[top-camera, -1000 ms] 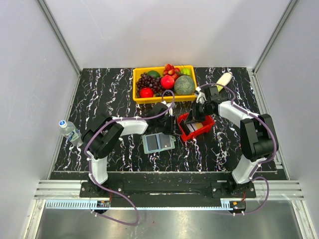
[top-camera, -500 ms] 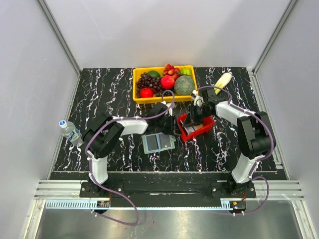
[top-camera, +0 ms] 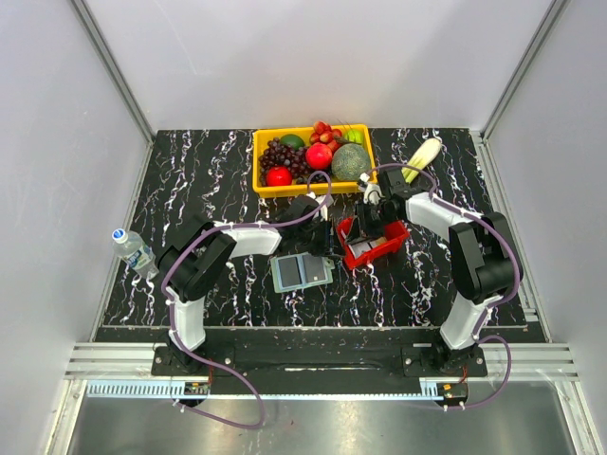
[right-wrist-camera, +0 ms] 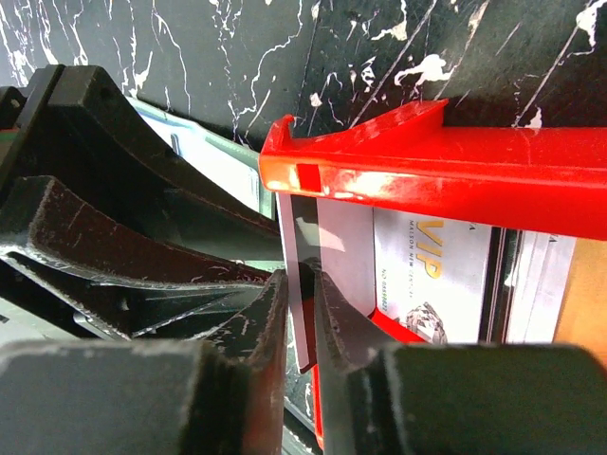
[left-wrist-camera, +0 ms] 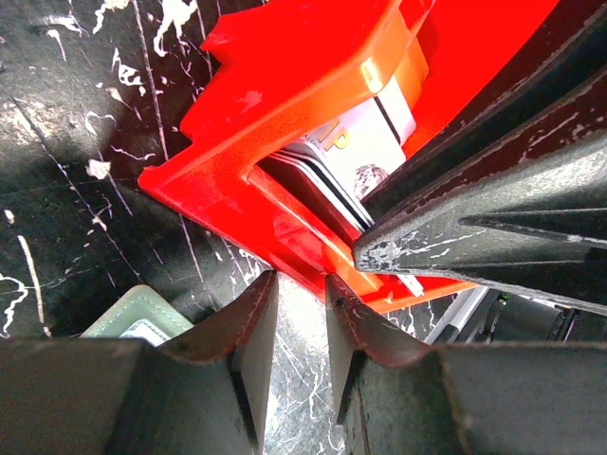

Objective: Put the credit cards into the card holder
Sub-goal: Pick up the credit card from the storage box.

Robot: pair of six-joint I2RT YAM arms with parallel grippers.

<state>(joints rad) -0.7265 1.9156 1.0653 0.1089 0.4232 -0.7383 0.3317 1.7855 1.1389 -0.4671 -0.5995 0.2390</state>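
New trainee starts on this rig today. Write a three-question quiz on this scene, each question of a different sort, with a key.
1. True or false: the card holder lies inside the red basket.
2. Where are the credit cards? A, in the red basket; B, in the yellow fruit basket; C, on the bare table.
3. Which arm's fingers pinch the edge of a card?
Key: 1, false: it lies on the table beside the basket. 2, A. 3, the right fingers.
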